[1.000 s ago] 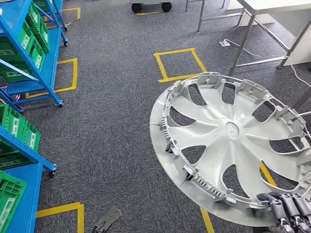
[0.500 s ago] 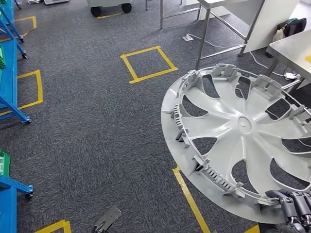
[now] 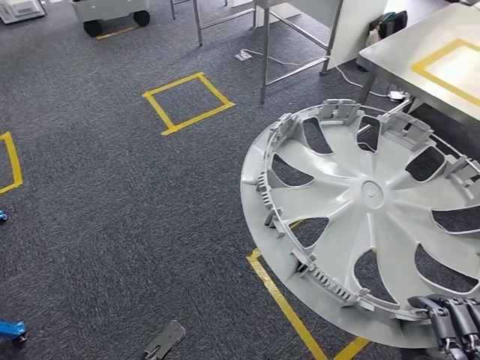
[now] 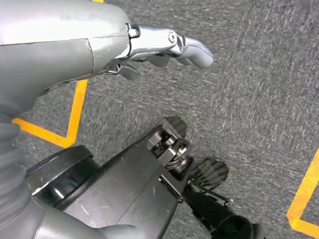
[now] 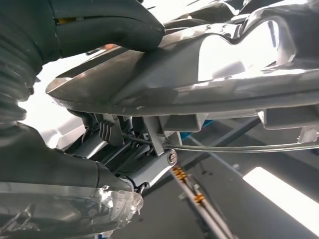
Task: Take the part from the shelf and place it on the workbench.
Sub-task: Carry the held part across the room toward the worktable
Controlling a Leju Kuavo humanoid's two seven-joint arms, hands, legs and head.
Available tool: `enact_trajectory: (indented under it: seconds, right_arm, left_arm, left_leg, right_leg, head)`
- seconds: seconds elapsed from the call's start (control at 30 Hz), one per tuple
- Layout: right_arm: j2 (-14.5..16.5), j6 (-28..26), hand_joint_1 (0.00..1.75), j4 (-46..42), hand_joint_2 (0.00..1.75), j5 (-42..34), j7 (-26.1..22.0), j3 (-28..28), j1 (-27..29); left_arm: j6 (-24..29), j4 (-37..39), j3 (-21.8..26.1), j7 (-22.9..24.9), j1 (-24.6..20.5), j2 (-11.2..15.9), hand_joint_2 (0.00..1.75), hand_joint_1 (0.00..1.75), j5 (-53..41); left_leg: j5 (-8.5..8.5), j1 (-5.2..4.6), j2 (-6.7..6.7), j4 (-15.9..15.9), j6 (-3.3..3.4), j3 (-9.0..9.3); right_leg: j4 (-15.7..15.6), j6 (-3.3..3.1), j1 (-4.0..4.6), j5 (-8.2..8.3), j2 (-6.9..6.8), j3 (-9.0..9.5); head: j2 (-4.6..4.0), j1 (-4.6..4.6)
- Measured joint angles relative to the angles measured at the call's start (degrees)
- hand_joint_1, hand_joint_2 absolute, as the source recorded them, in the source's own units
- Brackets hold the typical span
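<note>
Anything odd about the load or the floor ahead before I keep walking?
The wheel cover is tilted, gripped by the right hand only at its near rim. The small grey plate in view is part of the robot, not loose on the carpet.

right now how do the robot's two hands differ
The right hand grips the rim of the grey wheel cover, holding it above the carpet; the left hand holds nothing. The right hand's fingers curl over the cover's edge; the left hand's fingers are stretched out over the grey carpet. Both are grey, many-fingered hands.
</note>
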Motion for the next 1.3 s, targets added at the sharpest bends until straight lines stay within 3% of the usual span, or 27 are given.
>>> enact_trajectory:
  seconds: [0.07,0.13,0.23,0.27,0.3,0.33,0.37,0.43,0.5,0.57,0.63,0.7,0.77,0.8,0.83,0.87,0.9,0.97,1.07,1.13,1.2,1.27,1.3]
  right_arm:
    - [0.2,0.0,1.75,0.0,1.75,0.0,-0.2,-0.2,0.1]
    - [0.4,0.0,1.75,0.0,1.75,0.0,-0.5,-0.5,0.1]
    - [0.7,0.0,1.75,0.0,1.75,0.0,-0.9,-0.8,0.1]
    - [0.8,0.0,1.75,0.0,1.75,0.0,-1.0,-0.9,0.1]
    - [0.8,0.0,1.75,0.0,1.75,0.0,-1.0,-1.1,0.1]
    - [0.9,0.0,1.75,0.0,1.75,0.0,-1.1,-1.2,0.1]
    - [0.9,0.0,1.75,0.0,1.75,0.0,-1.2,-1.3,0.1]
    - [1.0,0.0,1.75,0.0,1.75,0.0,-1.2,-1.5,0.1]
    - [1.0,0.0,1.75,0.0,1.75,0.0,-1.2,-1.7,0.1]
    - [1.1,0.0,1.75,0.0,1.75,0.0,-1.3,-1.8,0.2]
    - [1.1,0.0,1.75,0.0,1.75,0.0,-1.4,-1.8,0.4]
    - [1.1,0.0,1.75,0.1,1.75,0.0,-1.5,-1.8,0.4]
    - [1.1,0.0,1.75,0.2,1.75,0.0,-1.7,-1.8,0.3]
    - [1.1,0.0,1.75,0.3,1.75,0.0,-1.7,-1.8,0.4]
    - [1.1,0.0,1.75,0.4,1.75,0.0,-1.6,-1.8,0.4]
    - [1.1,0.0,1.75,0.6,1.75,0.0,-1.6,-1.9,0.5]
    - [1.1,0.0,1.75,0.7,1.75,0.0,-1.6,-1.8,0.6]
    - [1.1,0.0,1.75,1.0,1.75,0.0,-1.5,-1.8,0.9]
    - [1.1,0.0,1.75,1.4,1.75,0.1,-1.5,-1.8,1.2]
    - [1.1,0.0,1.75,1.5,1.75,0.1,-1.5,-1.8,1.4]
    - [1.1,0.0,1.75,1.6,1.75,0.1,-1.5,-1.7,1.4]
    - [1.1,0.0,1.75,1.9,1.75,0.1,-1.6,-1.7,1.2]
    - [1.1,0.0,1.75,2.0,1.75,0.1,-1.6,-1.7,1.3]
  left_arm:
    - [0.1,0.0,0.0,0.0,-0.2,0.0,1.75,0.0,-0.1]
    - [0.3,0.0,0.0,0.0,-0.3,-0.1,1.75,0.0,-0.4]
    - [0.4,0.0,0.0,0.0,-0.2,-0.1,1.75,0.0,-0.4]
    - [0.4,0.0,0.0,0.0,-0.1,-0.1,1.75,0.0,-0.4]
    - [0.4,0.0,0.0,0.0,0.0,-0.1,1.75,0.0,-0.4]
    - [0.4,0.0,0.0,0.1,0.1,-0.1,1.75,0.0,-0.4]
    - [0.4,0.0,0.0,0.1,0.1,-0.1,1.75,0.0,-0.4]
    - [0.4,0.0,0.0,0.1,0.0,0.0,1.75,0.0,-0.4]
    - [0.4,0.0,0.0,0.1,0.0,0.0,1.75,0.0,-0.4]
    - [0.4,0.0,0.0,0.1,-0.1,-0.1,1.75,0.0,-0.4]
    - [0.4,0.0,0.0,0.1,-0.3,-0.1,1.75,0.0,-0.4]
    - [0.4,0.0,0.0,0.1,-0.2,-0.2,1.75,0.0,-0.4]
    - [0.4,0.0,0.0,0.2,0.0,-0.1,1.75,0.0,-0.4]
    - [0.4,0.0,0.0,0.2,0.1,-0.1,1.75,0.0,-0.4]
    - [0.4,0.0,0.0,0.3,0.1,-0.1,1.75,0.0,-0.4]
    - [0.4,0.0,0.0,0.3,0.1,-0.1,1.75,0.0,-0.4]
    - [0.4,0.0,0.0,0.3,0.1,-0.1,1.75,0.0,-0.4]
    - [0.3,0.0,0.0,0.3,0.0,-0.1,1.75,0.0,-0.4]
    - [0.2,0.0,0.0,0.3,-0.2,-0.1,1.75,0.0,-0.4]
    - [0.2,-0.1,0.0,0.3,-0.3,-0.1,1.75,0.0,-0.4]
    - [0.2,-0.2,0.0,0.2,-0.4,-0.1,1.75,0.0,-0.5]
    - [0.2,-0.2,0.1,0.2,-0.2,-0.1,1.75,0.0,-0.5]
    - [0.1,-0.2,0.1,0.2,0.0,-0.1,1.75,0.0,-0.5]
  left_leg:
    - [-0.19,0.03,0.75,0.0,-0.51,0.19]
    - [-1.57,0.25,-0.66,1.7,-1.1,-0.45]
    - [-6.6,0.39,-4.35,12.3,-1.45,-5.62]
    - [-7.48,0.4,-4.72,15.6,-1.43,-7.47]
    - [-7.2,0.4,-4.91,17.0,-1.36,-8.54]
    - [-5.83,0.4,-5.05,16.3,-1.25,-8.62]
    - [-3.59,0.42,-5.4,13.4,-1.12,-7.54]
    - [0.35,0.69,-7.66,5.4,-0.94,-4.22]
    - [1.36,0.84,-9.31,1.0,-0.83,-2.38]
    - [1.19,0.74,-8.53,0.5,-0.41,-2.2]
    - [1.3,0.76,-7.35,0.2,0.33,-2.01]
    - [1.17,0.67,-6.0,0.1,0.96,-1.75]
    - [0.85,0.51,-4.49,0.1,1.24,-1.51]
    - [0.64,0.46,-3.76,0.1,1.25,-1.33]
    - [0.39,0.45,-3.14,0.1,1.18,-1.06]
    - [0.08,0.45,-2.63,0.1,1.05,-0.66]
    - [-0.28,0.44,-2.23,0.1,0.85,-0.19]
    - [-0.97,0.2,-1.6,0.2,0.3,0.55]
    - [-1.39,0.09,-1.14,0.0,-0.5,1.07]
    - [-2.01,0.29,-1.69,0.7,-1.12,1.08]
    - [-4.24,0.42,-3.34,5.5,-1.64,-1.31]
    - [-6.92,0.45,-4.53,13.8,-1.9,-6.36]
    - [-7.17,0.47,-4.74,16.6,-1.95,-8.52]
  right_leg:
    - [0.0,-0.87,0.04,0.15,1.28,-0.11]
    - [-0.2,-1.61,-0.14,0.3,2.46,-0.15]
    - [-0.3,-2.26,-0.3,0.37,4.34,-0.16]
    - [-0.3,-2.33,-0.28,0.36,5.11,-0.16]
    - [-0.3,-2.36,-0.27,0.36,5.96,-0.14]
    - [-0.3,-2.35,-0.27,0.36,6.84,-0.09]
    - [-0.2,-2.31,-0.31,0.36,7.67,-0.01]
    - [-0.1,-1.97,-0.33,0.32,9.18,-0.05]
    - [0.0,-1.3,-0.34,0.35,10.48,-0.41]
    - [-0.3,-0.55,-0.49,0.51,11.46,-0.95]
    - [0.9,-0.07,-0.46,-0.31,9.3,-1.86]
    - [6.5,0.24,-0.3,-3.47,5.43,-4.51]
    - [14.2,0.56,-0.31,-6.75,3.9,-8.37]
    - [16.2,0.66,-0.32,-7.06,3.73,-9.43]
    - [15.9,0.71,-0.32,-6.21,3.64,-9.32]
    - [13.3,0.7,-0.32,-4.41,3.44,-7.93]
    - [9.1,0.65,-0.33,-2.26,2.94,-5.69]
    - [2.3,0.21,-0.18,0.08,1.9,-1.65]
    - [0.5,-0.94,0.15,-0.16,2.04,-0.46]
    - [0.2,-1.63,0.02,-0.35,2.55,-0.07]
    - [-0.1,-2.31,-0.29,-0.63,3.03,0.58]
    - [-0.1,-2.75,-0.34,-1.18,3.61,1.09]
    - [-0.1,-2.83,-0.35,-1.5,4.01,1.44]
  head:
    - [0.0,-0.03]
    - [0.0,-0.12]
    - [0.0,-0.4]
    - [0.0,-0.42]
    - [0.0,-0.42]
    - [0.0,-0.42]
    - [0.0,-0.41]
    - [0.0,-0.43]
    - [0.0,-0.41]
    - [0.0,-0.41]
    - [0.0,-0.27]
    - [0.0,-0.03]
    - [0.0,0.07]
    - [0.0,0.06]
    - [0.0,0.08]
    - [0.0,0.06]
    - [0.0,0.08]
    - [0.0,0.02]
    - [0.0,-0.07]
    - [0.0,-0.16]
    - [0.0,-0.47]
    - [0.0,-0.64]
    - [0.0,-0.66]
